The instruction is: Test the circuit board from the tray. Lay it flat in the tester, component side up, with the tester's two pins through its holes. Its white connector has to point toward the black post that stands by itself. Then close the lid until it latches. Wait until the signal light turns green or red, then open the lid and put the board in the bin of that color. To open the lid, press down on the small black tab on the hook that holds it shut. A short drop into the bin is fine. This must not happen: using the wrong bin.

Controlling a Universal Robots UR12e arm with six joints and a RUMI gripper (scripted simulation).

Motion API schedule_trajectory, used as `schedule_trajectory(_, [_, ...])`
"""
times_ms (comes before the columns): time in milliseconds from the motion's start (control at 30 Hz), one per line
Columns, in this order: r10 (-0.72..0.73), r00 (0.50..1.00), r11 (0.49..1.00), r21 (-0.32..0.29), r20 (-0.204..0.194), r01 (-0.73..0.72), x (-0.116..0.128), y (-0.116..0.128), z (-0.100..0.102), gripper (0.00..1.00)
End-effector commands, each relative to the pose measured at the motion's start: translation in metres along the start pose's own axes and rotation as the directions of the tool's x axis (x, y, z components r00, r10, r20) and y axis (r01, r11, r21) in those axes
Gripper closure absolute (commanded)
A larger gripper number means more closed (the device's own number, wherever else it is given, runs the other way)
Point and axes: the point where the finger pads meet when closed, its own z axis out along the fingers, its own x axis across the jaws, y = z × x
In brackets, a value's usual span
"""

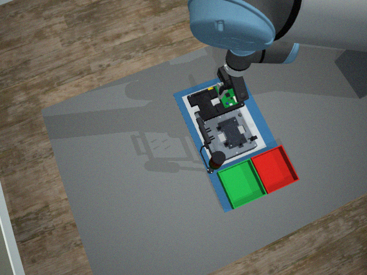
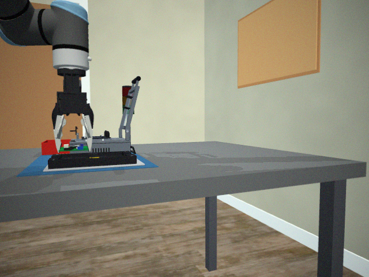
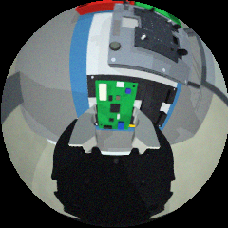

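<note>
My gripper (image 2: 72, 146) is shut on the green circuit board (image 3: 114, 104), with one finger on each long edge. The board sits flat, component side up, just above the black tray (image 1: 207, 102). It also shows in the overhead view (image 1: 229, 99) and from the side (image 2: 74, 147). The grey tester (image 1: 232, 133) lies beyond the tray, with its lid (image 2: 128, 108) standing open and upright. The signal light (image 1: 216, 161) stands at the tester's corner and shows no lit color. The green bin (image 1: 241, 183) and the red bin (image 1: 274, 168) sit past the tester.
Everything stands on a blue mat (image 1: 183, 97) on the grey table. The upright lid and signal tower rise well above the tester. The arm's large blue joint (image 1: 231, 24) hides part of the overhead view.
</note>
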Motion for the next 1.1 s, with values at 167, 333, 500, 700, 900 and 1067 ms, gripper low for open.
schedule_trajectory(167, [0.0, 1.0, 1.0, 0.0, -0.001, 0.0, 0.0, 0.0, -0.016, 0.61])
schedule_trajectory(333, [0.0, 1.0, 1.0, 0.0, -0.001, 0.0, 0.0, 0.0, -0.039, 0.61])
schedule_trajectory(500, [0.0, 1.0, 1.0, 0.0, -0.001, 0.0, 0.0, 0.0, -0.053, 0.61])
schedule_trajectory(700, [0.0, 1.0, 1.0, 0.0, -0.001, 0.0, 0.0, 0.0, -0.069, 0.61])
schedule_trajectory(900, [0.0, 1.0, 1.0, 0.0, -0.001, 0.0, 0.0, 0.0, -0.071, 0.61])
schedule_trajectory(1067, [0.0, 1.0, 1.0, 0.0, -0.001, 0.0, 0.0, 0.0, -0.071, 0.61])
